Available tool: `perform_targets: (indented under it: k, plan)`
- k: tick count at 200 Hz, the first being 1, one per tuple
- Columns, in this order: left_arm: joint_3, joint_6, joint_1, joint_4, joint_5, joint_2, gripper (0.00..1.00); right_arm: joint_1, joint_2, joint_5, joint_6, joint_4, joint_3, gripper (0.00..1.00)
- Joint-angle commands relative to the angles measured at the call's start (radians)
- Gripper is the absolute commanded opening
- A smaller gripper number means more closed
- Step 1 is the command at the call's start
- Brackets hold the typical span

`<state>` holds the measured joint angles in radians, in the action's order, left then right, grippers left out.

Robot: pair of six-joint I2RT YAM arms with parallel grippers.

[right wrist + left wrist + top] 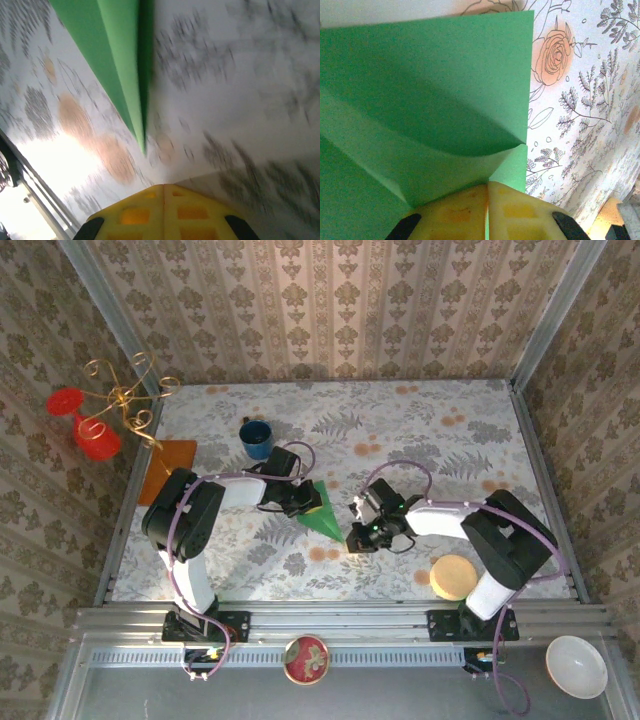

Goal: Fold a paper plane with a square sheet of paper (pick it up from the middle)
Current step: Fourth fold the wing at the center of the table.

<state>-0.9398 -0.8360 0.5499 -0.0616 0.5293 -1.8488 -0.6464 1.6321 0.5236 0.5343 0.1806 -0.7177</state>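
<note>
Counted, near side: two bowls on the ledge in front of the arms, one patterned bowl and one white bowl; one round tan disc on the counter, beside the right arm.
Counted, middle: two grippers, the left gripper and the right gripper; one paper plane.
Counted, far side: one blue mug; one orange-brown sheet at the left edge; one gold wire stand with one red goblet.
Paper plane, place: middle of the counter, between the two grippers and nearer than the blue mug.
Paper plane, look: bright green, a long narrow triangle; the wide tail is at the left gripper and the pointed nose is toward the right gripper.
Left gripper: fingers together, clamped on the tail edge of the paper plane.
Right gripper: fingers together, nothing between them; just beside the nose.
Left wrist view: shows the layered folds, one flap bulging upward, and the paper entering between the yellow fingers.
Right wrist view: blurred; shows the centre crease along the nose; the tip stops short of the gripper.
Top view: gives the triangle outline, except where the left gripper covers part of the tail.
</note>
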Motion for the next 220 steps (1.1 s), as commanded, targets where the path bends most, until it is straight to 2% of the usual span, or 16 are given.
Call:
perform_targets:
  k: [1,25,73,99,125,175,220]
  plan:
    - [0.017,0.017,-0.001,-0.127,-0.100,-0.037,0.10,-0.009,-0.092,-0.045,0.012,0.067,0.009,0.04]
    - [0.007,0.015,0.010,-0.126,-0.098,-0.023,0.10,-0.010,-0.094,-0.062,0.035,-0.005,-0.044,0.06]
    - [-0.002,0.009,0.028,-0.125,-0.091,-0.014,0.10,-0.024,0.106,-0.100,0.062,-0.017,-0.204,0.02]
    - [-0.007,0.018,0.034,-0.125,-0.093,-0.002,0.10,-0.024,0.166,-0.115,0.059,-0.003,-0.242,0.00]
    - [-0.018,0.029,0.041,-0.123,-0.089,0.021,0.10,-0.025,0.198,-0.127,0.052,0.026,-0.240,0.00]
    - [-0.024,0.050,0.079,-0.117,-0.095,0.199,0.11,-0.024,0.232,-0.163,0.061,0.051,-0.141,0.00]
    - [0.036,0.024,0.126,-0.076,-0.104,0.197,0.10,-0.024,0.236,-0.165,0.071,0.057,-0.151,0.00]
